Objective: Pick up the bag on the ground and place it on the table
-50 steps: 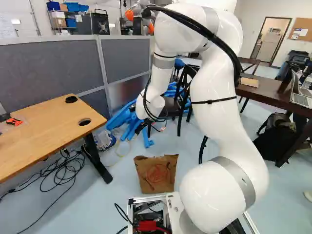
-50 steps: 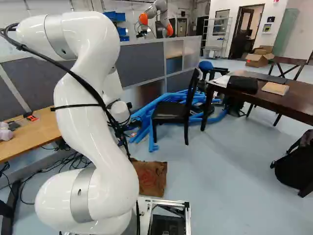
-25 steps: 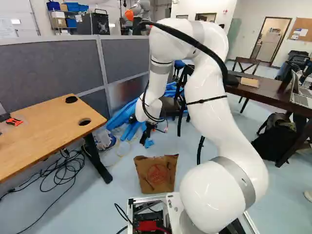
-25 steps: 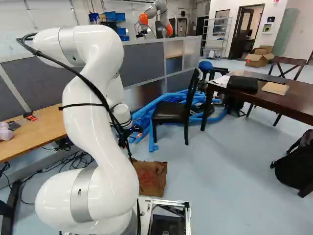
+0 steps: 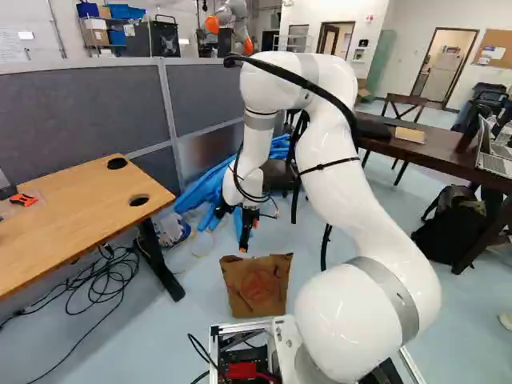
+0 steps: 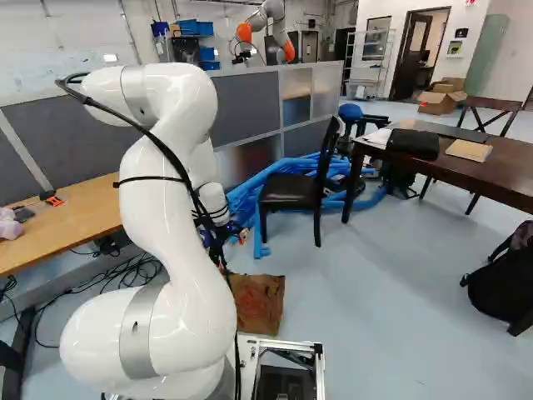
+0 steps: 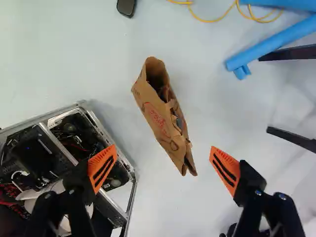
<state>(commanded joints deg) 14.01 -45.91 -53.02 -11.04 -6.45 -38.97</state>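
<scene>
1. On the floor (image 6: 375,317), at about twelve o'clock from the robot's base (image 5: 284,340) and close to it, the brown paper bag (image 5: 258,286) stood upright. Its mouth (image 7: 157,74) was open.
2. The end effector (image 7: 163,150) hung above the floor, spread wide and holding nothing. One of its orange pads (image 7: 102,168) stood on each side, well apart from the bag. In the wrist view, the bag lay mostly at twelve o'clock from the fingertips.
3. So the job looked to be at its first part: getting over the bag to pick it up.
4. The bag's long way ran from eleven to five o'clock in that view. A small turn would likely have helped the pads squeeze its thin sides.
5. Next, the arm needed to line up, go down around the top and close gently. The paper could have crumpled or tipped if bumped.
6. Lifting came after that. A wooden counter (image 5: 80,212) was at ten o'clock from the base and a dark counter (image 6: 466,171) at about one. Which one was meant, I could not tell.
</scene>
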